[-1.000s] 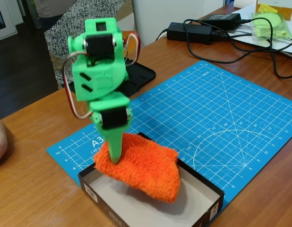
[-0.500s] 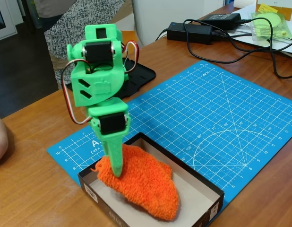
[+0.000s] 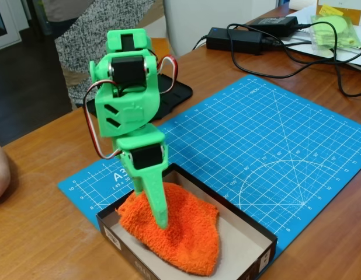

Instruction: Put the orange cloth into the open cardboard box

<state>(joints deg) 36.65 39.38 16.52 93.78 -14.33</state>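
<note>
The fluffy orange cloth lies bunched inside the open cardboard box, a flat black tray.

A: Table surface? 
B: Brown wood-grain table. A blue cutting mat lies on it, white grid lines and arcs printed across, its edges set at an angle to the table's.

A: Far end, upper right? 
B: Two black power adapters, one behind the other, black cables looping off them over the wood. Just beside those, a pale yellow-green item in a clear plastic bag, on white paper.

A: Anything else? 
B: Something covered in speckled grey fabric stands behind the table, upper left.
</note>
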